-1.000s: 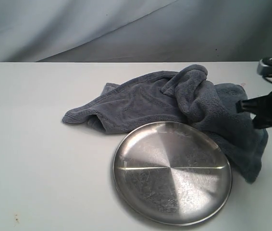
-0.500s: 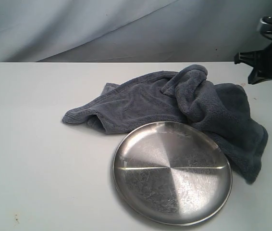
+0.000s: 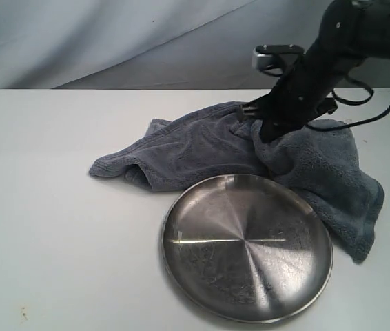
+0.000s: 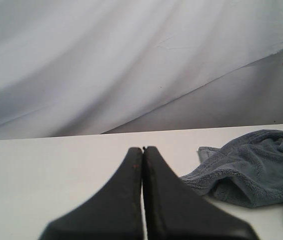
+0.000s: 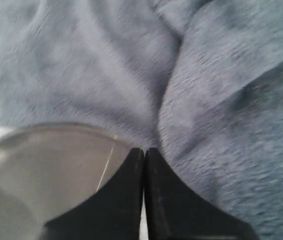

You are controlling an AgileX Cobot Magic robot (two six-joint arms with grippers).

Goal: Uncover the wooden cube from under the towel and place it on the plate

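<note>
Our right pincer (image 3: 262,132) hangs with its jaws pressed together and nothing between them. Its tip is right at the bunched hump of the towel (image 3: 195,148), just behind the far rim of the plate (image 3: 247,252). We cannot tell whether it touches the fleece. We see no cube anywhere. We judge that it lies under the towel, most likely beneath that raised fold directly below the tip, since the rest of the cloth lies flatter. The towel stretches left to right across the worktop (image 3: 57,207) behind the plate, and its right end drapes down past the plate's right edge. So the cloth to be lifted sits straight under the right pincer, with the plate just on the near side of it. Our left pincer (image 4: 142,148) is also closed and empty, well apart from the towel and facing only its left corner, so the right arm is plainly the nearer. Its jaws will have to part before they can pinch the fold.
</note>
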